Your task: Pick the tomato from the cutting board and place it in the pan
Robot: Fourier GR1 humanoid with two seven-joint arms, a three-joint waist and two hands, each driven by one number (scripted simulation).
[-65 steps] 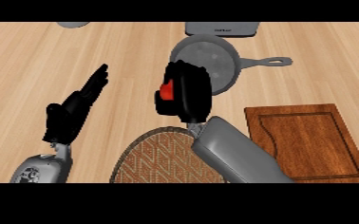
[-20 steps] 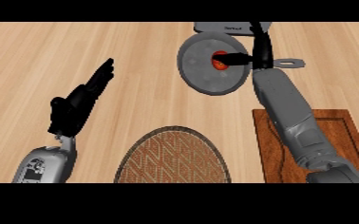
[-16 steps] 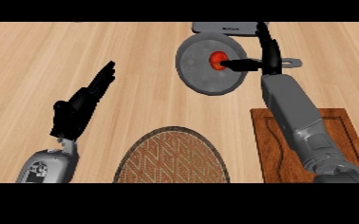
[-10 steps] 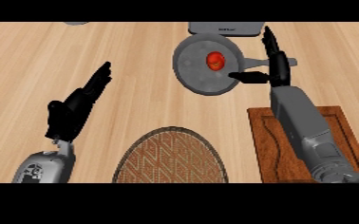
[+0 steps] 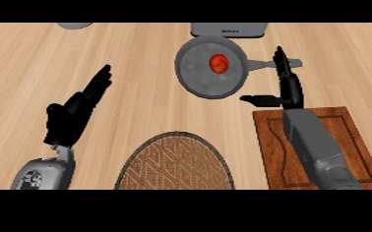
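Observation:
A red tomato (image 5: 219,63) lies inside the grey pan (image 5: 202,81), a little right of its middle. The pan's handle (image 5: 270,64) points right. My right hand (image 5: 289,86) is open, fingers straight and thumb spread, just right of the pan and above the far edge of the brown cutting board (image 5: 347,142). It holds nothing. My left hand (image 5: 74,112) rests open at the left, fingers up, well away from the pan. The cutting board carries nothing but my right forearm across it.
A round woven mat (image 5: 174,163) lies at the near middle. A grey appliance (image 5: 228,29) stands just behind the pan, and part of a grey dish (image 5: 75,25) shows at the far left edge.
My right hand carried the tomato over the pan, let it go there, and has drawn back to the right with fingers straightened. The left hand stayed still.

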